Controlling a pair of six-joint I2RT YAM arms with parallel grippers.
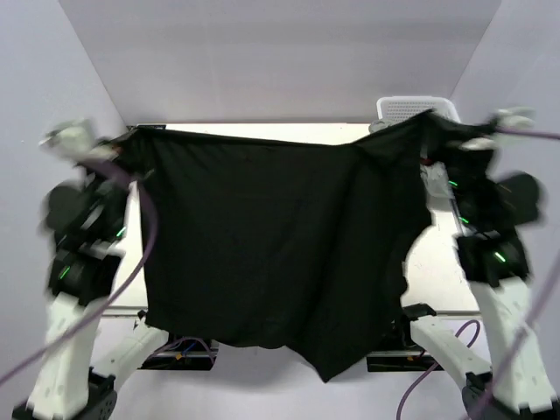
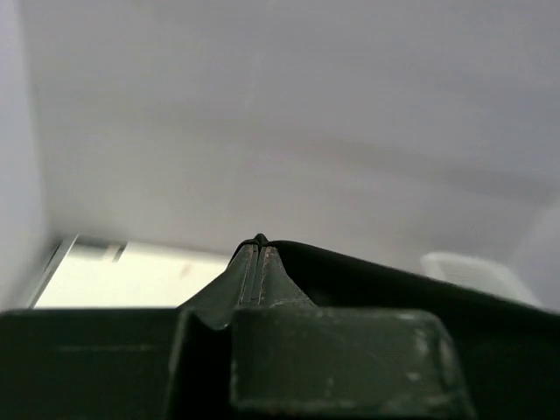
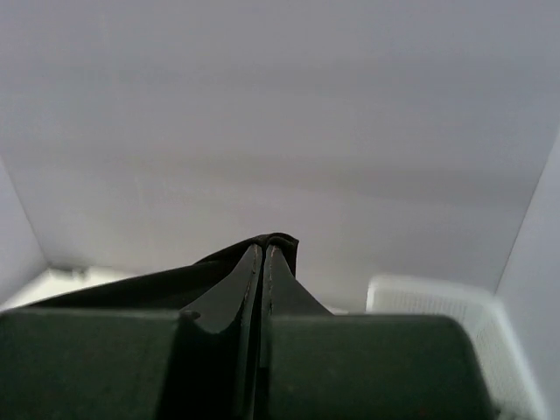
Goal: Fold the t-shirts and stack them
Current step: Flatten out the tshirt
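I hold the black shirt (image 1: 271, 245) spread wide in the air above the table (image 1: 442, 262). A white basket (image 1: 411, 107) sits behind (far right corner). My left gripper (image 2: 260, 243) and right gripper (image 3: 264, 243) each pinch one top corner tight.

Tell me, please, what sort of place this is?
Probably a robot lab booth, not a home: plain pale walls enclose a white table, and a left arm and right arm mounted at its near edge hold up a black t-shirt.
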